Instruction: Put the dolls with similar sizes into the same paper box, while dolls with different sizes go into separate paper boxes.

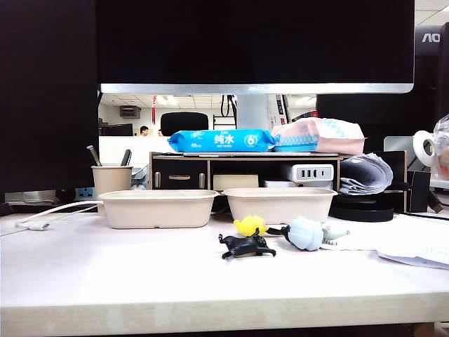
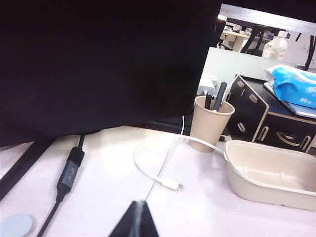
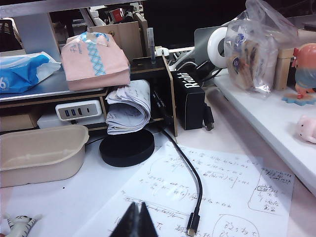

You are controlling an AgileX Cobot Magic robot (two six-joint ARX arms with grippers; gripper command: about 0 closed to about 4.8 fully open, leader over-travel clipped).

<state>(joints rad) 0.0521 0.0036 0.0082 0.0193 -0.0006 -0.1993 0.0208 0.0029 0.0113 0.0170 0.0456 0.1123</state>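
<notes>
On table (image 1: 105, 281) — yellow, black, pale-blue dolls (image 1: 250, 225).

On shelf — blue wipes pack (image 1: 222, 140)

On the white table (image 1: 105, 274) are set two paper boxes, left (image 1: 158, 208) and right (image 1: 279, 203), with dolls (yellow (image 1: 250, 225), black (image 1: 246, 245), pale-blue (image 1: 305, 233)) nearer, and written paper (image 1: 414, 242) at right.

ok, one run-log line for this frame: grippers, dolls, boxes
left gripper shut, empty, near white cable | right gripper shut, empty, over paper sheet | dolls on table, unsorted | paper boxes hold no dolls
</notes>
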